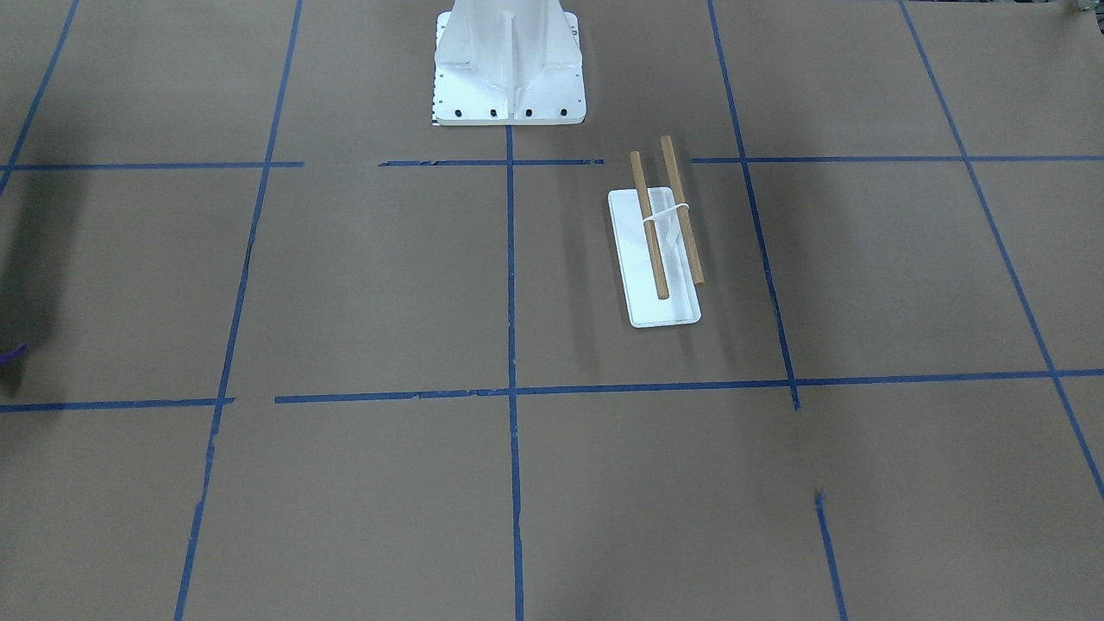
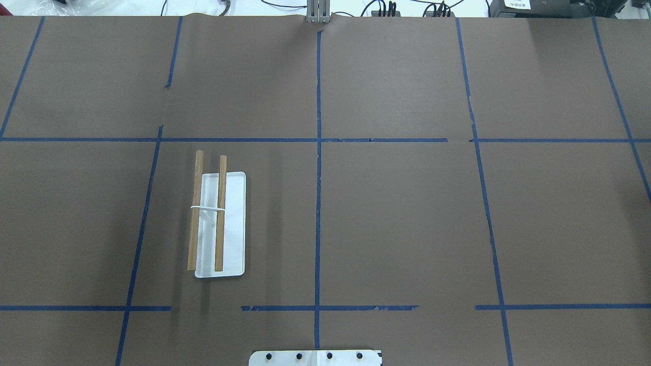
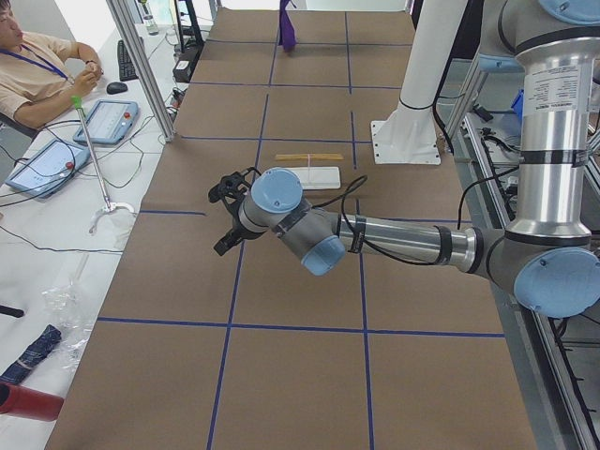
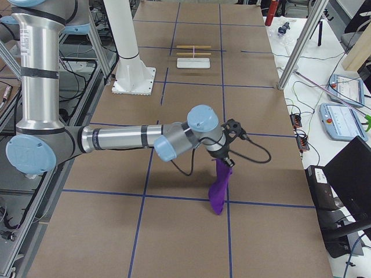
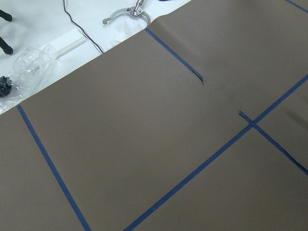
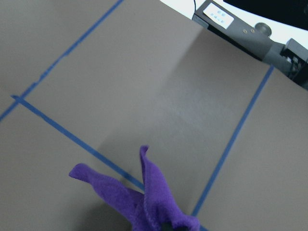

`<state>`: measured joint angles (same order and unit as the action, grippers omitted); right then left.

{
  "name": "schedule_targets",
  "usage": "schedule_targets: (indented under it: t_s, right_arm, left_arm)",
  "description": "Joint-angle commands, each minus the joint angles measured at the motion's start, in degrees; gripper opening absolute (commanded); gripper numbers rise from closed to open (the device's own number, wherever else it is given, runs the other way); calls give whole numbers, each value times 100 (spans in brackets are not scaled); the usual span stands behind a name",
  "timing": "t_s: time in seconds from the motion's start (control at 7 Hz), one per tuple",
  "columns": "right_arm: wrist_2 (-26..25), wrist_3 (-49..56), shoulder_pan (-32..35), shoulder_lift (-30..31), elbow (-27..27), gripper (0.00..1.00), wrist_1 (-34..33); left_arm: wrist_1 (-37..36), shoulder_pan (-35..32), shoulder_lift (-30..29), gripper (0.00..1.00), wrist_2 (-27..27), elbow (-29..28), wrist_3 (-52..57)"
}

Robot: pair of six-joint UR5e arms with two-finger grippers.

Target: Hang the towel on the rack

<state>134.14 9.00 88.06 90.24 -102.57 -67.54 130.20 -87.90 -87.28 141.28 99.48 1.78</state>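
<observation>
Towel (image 4: pixel 219 191) hangs under right pincer (image 4: pixel 228 163) over brown worktop (image 2: pixel 407 229); rack (image 2: pixel 233 223) at 9 o'clock; left pincer (image 3: pixel 223 217) closure: cannot tell; right pincer closed.

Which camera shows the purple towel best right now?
Exterior right: the towel hangs full length from the right tool. Right wrist shows only its upper folds; exterior left, a far scrap; front-facing, a sliver at the edge; overhead and left wrist, nothing.

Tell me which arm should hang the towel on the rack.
Left. The purple towel hangs from the right gripper; the left gripper carries nothing, but the rack stands on its side.
</observation>
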Motion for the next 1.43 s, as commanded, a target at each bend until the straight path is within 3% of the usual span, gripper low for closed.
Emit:
schedule_targets:
  t_s: [0.0, 0.29, 0.57, 0.86, 1.0, 1.29]
  right_arm:
    - [-11, -1118, -707, -890, -465, 0, -400]
    - [-133, -3192, -1822, -1839, -580, 0, -409]
    - [-1279, -4794, -3104, -2560, -808, 0, -409]
    - [-2755, -5441, -4415, -3106, -809, 0, -409]
    - [-3066, -5600, -4760, -3309, -835, 0, -409]
    - [-3638, -5602, -5314, -3434, -974, 0, -348]
  left_arm:
    - [-21, 175, -192, 100, -31, -8, -1230]
    - [-21, 946, -525, 100, -442, 272, -2730]
    - [-221, 1449, -1113, 100, -619, 273, -4197]
    - [-416, 2185, -1614, 82, -1163, 265, -5995]
    - [-416, 2685, -1834, 76, -1765, 282, -6980]
    - [-904, 3547, -2718, 76, -2488, 230, -9305]
